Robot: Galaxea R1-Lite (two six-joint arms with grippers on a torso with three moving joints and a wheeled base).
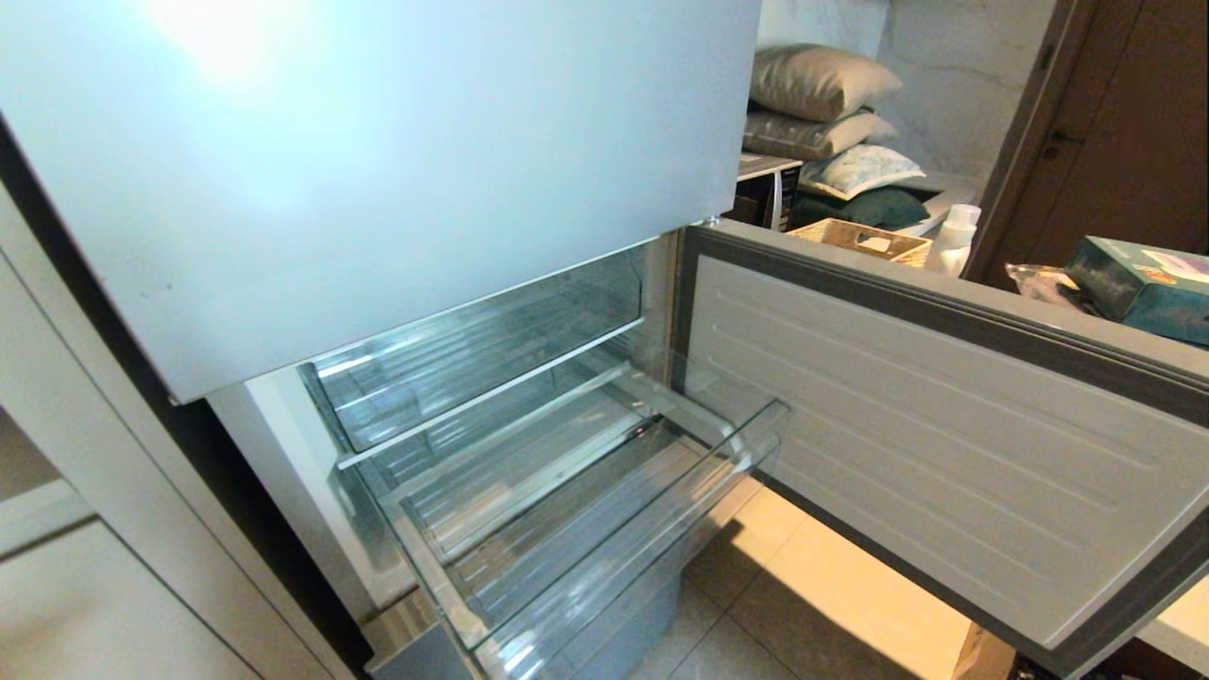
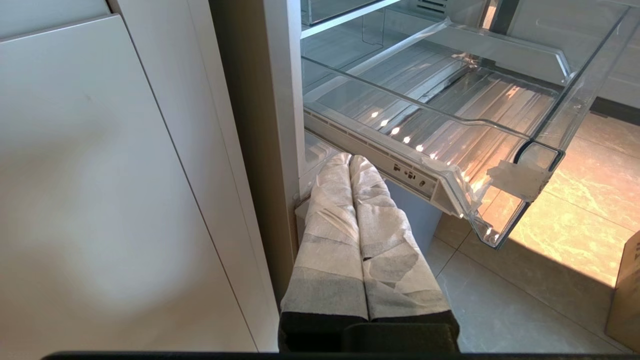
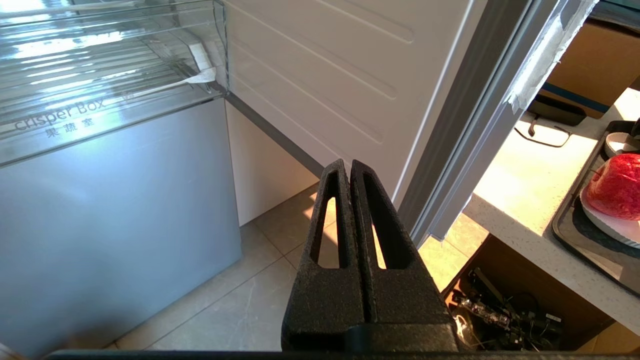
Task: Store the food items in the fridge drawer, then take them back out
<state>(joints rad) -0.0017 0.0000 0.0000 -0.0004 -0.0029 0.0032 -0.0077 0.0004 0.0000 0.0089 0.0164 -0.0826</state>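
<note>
Now | fridge drawer (image 1: 604, 510): pulled out, nothing inside | left gripper (image 2: 350, 159): closed, empty, below drawer | right gripper (image 3: 348, 165): closed, empty, near fridge door (image 3: 350, 75) | red fruit (image 3: 617, 185): on plate (image 3: 607, 225)

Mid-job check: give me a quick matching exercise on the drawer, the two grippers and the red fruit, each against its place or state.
1. drawer
2. left gripper
3. right gripper
4. red fruit

a. on a white plate on the counter
b. shut, fingers wrapped in white tape
c. pulled out, nothing in it
d. shut, bare black fingers

Pairs: 1-c, 2-b, 3-d, 4-a
</note>
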